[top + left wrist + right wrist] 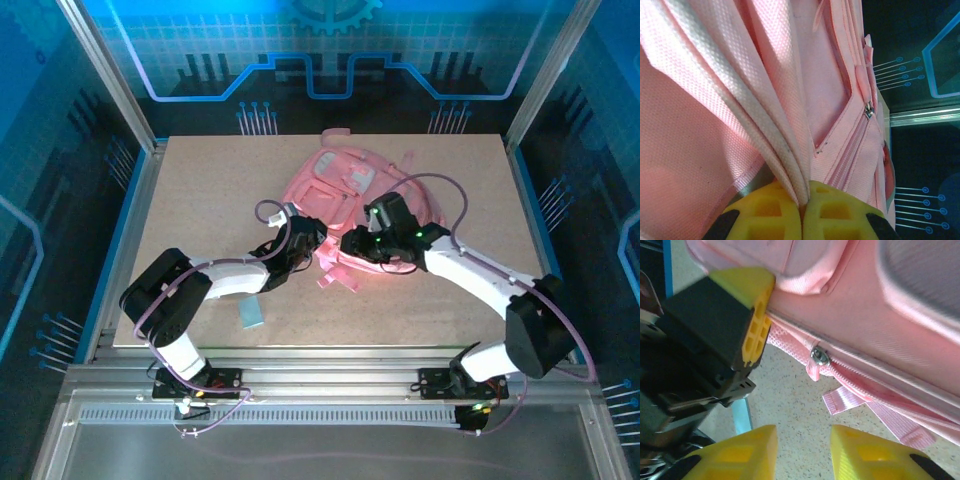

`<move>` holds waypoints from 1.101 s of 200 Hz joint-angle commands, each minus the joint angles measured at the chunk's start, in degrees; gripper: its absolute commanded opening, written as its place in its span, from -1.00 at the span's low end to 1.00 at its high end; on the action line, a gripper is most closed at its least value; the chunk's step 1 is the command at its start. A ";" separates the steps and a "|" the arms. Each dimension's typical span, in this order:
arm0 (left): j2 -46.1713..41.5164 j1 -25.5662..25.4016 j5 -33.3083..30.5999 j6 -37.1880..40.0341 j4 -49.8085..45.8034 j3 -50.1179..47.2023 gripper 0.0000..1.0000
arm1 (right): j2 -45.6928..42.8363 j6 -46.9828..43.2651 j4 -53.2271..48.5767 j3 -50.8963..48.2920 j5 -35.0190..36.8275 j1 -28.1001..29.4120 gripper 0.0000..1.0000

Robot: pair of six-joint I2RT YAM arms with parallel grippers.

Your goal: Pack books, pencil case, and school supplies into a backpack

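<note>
The pink backpack lies flat at the table's middle, its straps trailing toward me. My left gripper is shut on a whitish-pink fabric edge of the backpack and sits at its near left side. My right gripper stands open over bare tabletop, just short of the zip slider and its small pink pull tab, with nothing between the fingers. Seen from above, the right gripper is close beside the left one. A pale blue flat rectangle lies on the table near the left arm. The books and the pencil case are hidden.
Loose pink webbing straps lie on the speckled tabletop beside the zip. The left gripper's black and yellow body crowds the right gripper's left side. Metal frame posts and a blue rim bound the table.
</note>
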 commanded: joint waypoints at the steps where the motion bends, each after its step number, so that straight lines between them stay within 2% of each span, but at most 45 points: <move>1: 0.52 -0.39 -2.38 -0.80 7.18 0.47 -1.00 | 2.26 5.13 5.96 -0.52 3.77 1.75 -0.40; 40: -0.57 -0.44 -1.51 -1.45 7.33 -0.20 -1.00 | 7.14 6.33 7.59 0.70 11.54 3.83 -0.45; 75: -1.88 -1.17 -1.15 -3.04 9.37 -2.16 -1.00 | 12.04 5.88 1.89 5.71 24.34 7.20 -0.05; 95: -2.54 -1.69 -0.65 -2.89 9.78 -2.65 -1.00 | 14.08 7.06 1.47 6.99 27.28 8.02 0.06; 116: -2.73 -1.71 0.19 -3.60 10.99 -3.56 -1.00 | 17.10 7.02 -2.90 9.90 32.11 8.56 0.07; 133: -3.35 -1.75 0.32 -4.29 12.53 -4.67 -1.00 | 18.94 8.00 -4.67 10.46 35.55 8.60 -0.01; 156: -4.85 -1.71 0.03 -3.65 12.78 -5.55 -1.00 | 19.93 9.02 -4.09 9.37 38.11 8.62 -0.29; 190: -5.98 -1.77 -0.90 -2.94 11.75 -5.95 -1.00 | 19.70 8.49 -4.34 9.02 39.46 7.91 -0.49; 220: -5.35 -1.37 -2.00 -1.77 11.14 -5.58 -1.00 | 17.00 4.63 -2.34 7.81 37.79 6.97 -0.71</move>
